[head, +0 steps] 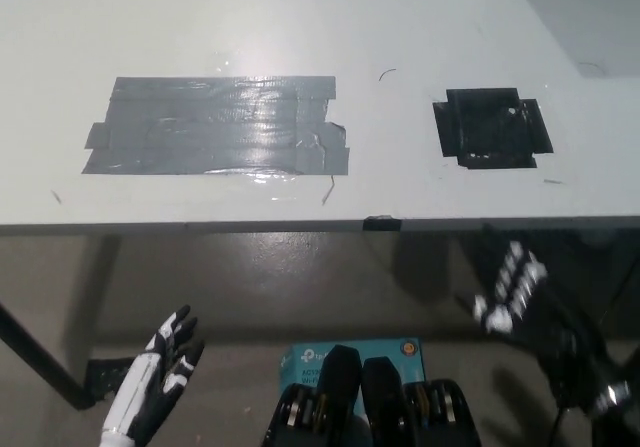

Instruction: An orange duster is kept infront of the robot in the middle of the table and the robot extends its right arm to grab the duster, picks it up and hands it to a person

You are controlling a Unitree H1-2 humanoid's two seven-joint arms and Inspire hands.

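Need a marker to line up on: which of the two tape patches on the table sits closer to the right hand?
The small black tape patch, near the table's right end. It lies almost directly above the black right hand, which is below the table edge; the wide grey tape patch sits well to the left.

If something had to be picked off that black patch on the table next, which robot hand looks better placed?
Probably the right robot hand: it hangs open just below the table edge, nearly under the black patch. The left robot hand sits low, far across.
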